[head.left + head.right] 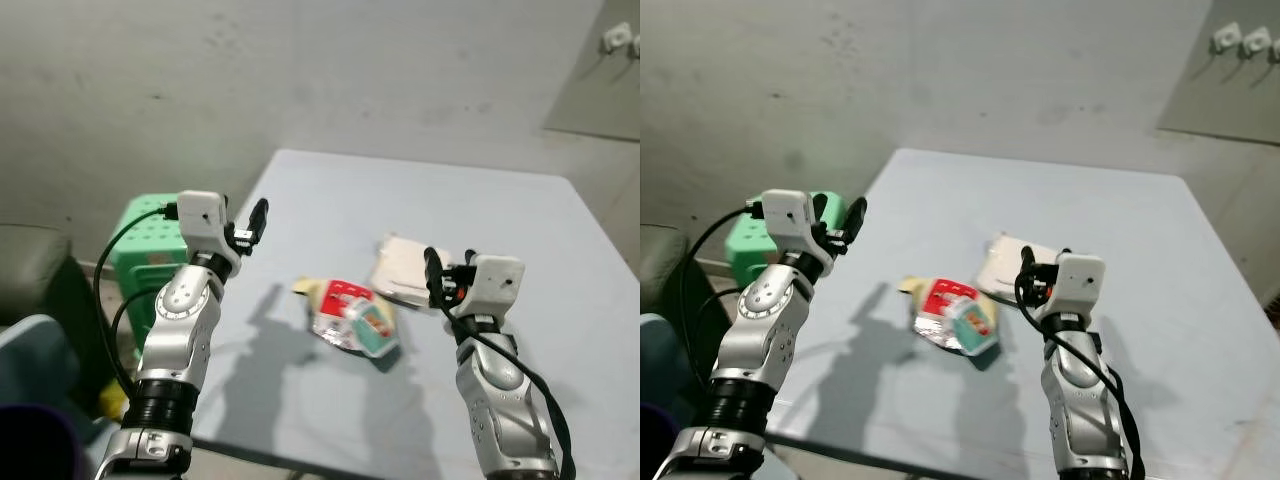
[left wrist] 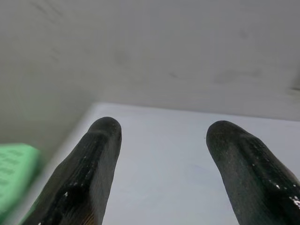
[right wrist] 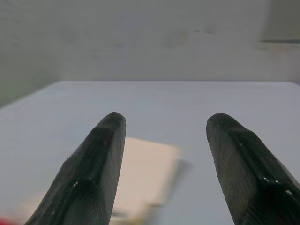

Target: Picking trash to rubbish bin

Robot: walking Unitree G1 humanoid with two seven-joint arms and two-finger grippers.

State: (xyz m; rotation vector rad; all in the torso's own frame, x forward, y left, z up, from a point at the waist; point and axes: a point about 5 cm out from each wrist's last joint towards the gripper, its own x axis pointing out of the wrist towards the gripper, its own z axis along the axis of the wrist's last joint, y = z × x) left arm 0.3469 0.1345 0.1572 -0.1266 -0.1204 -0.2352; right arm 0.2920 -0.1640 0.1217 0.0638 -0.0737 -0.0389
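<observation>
The right end effector (image 3: 161, 154) is hovering with fingers spread, empty, short of and to the right of a cream paper packet (image 1: 402, 268) — the left end effector (image 2: 161, 154), equally spread, is hanging near the tabletop (image 1: 480, 200) edge. A crumpled red-and-silver wrapper (image 1: 350, 315) is lying between them, beside the packet.

Dim, soft shadows; wrist views' near edges blurred.
</observation>
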